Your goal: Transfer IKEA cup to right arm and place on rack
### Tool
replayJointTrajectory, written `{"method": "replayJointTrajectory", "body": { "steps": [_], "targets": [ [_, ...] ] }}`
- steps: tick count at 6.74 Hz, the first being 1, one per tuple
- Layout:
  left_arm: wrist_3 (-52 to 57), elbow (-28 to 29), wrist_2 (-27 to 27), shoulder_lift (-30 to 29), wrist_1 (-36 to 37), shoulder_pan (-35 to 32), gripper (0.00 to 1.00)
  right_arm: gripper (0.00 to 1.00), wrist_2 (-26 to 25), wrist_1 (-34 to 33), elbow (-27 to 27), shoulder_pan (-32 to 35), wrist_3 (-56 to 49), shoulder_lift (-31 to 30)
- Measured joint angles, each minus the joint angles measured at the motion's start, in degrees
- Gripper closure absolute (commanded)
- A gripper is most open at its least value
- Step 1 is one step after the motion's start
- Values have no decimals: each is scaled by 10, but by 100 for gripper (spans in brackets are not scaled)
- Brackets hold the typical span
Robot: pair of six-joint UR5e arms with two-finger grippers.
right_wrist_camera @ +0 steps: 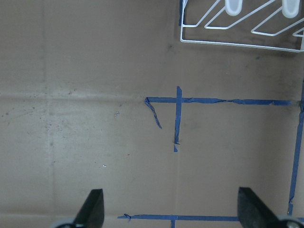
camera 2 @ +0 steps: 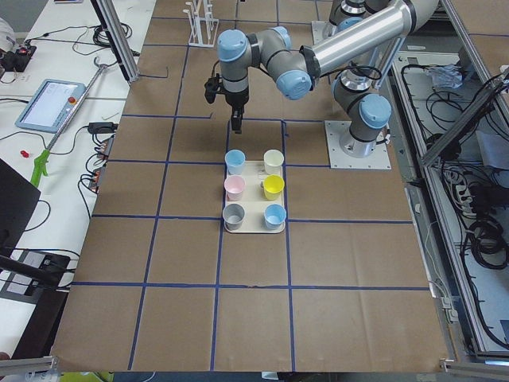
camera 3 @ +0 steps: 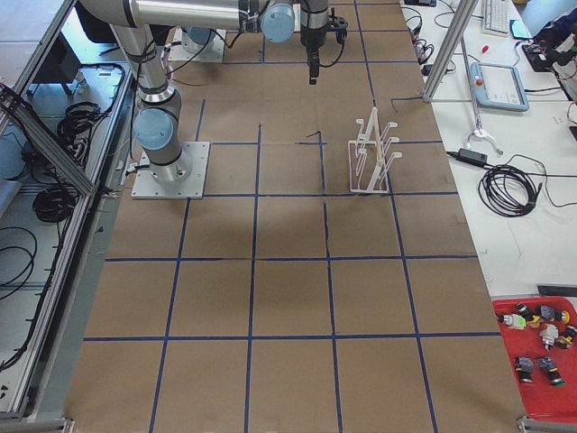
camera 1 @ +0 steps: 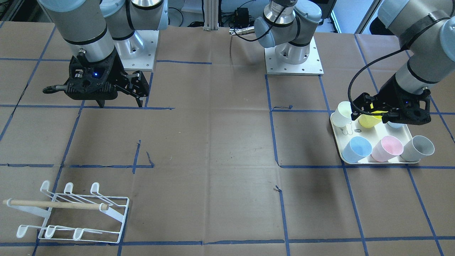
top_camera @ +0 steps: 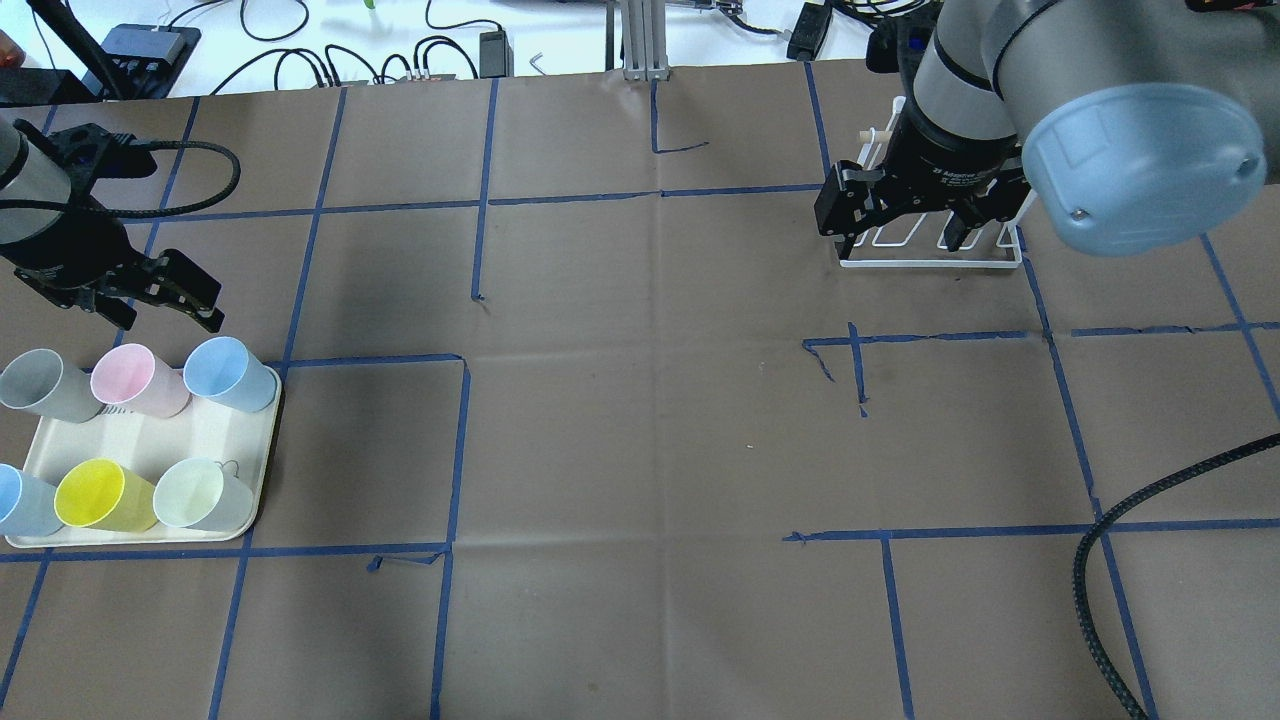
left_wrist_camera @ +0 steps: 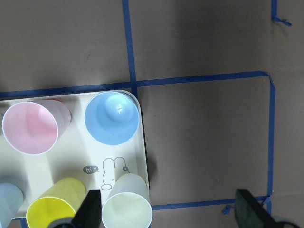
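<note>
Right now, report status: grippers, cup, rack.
Left gripper open, empty, near the tray. Right gripper open, empty. Six cups on tray, none lifted; rack bare. Nothing seen between tray and rack.

rack [top_camera: 930, 264]: partly hidden behind right gripper [top_camera: 898, 240] | blue cup [top_camera: 20, 503] beside yellow cup [top_camera: 100, 495]: cut by overhead view's left edge

Left pincer [left_wrist_camera: 169, 210], right pincer [right_wrist_camera: 172, 209]: jaws apart.
</note>
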Motion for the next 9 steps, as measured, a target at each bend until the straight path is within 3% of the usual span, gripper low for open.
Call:
{"method": "replayJointTrajectory", "body": {
  "steps": [3,9],
  "targets": [
    [9,-52,0,-51,127,1,0,0,0,0,0,0,0,1],
    [6,-76,-1,-117,181,13,0,0,1,-1,0,0,0,0]
  ]
}}
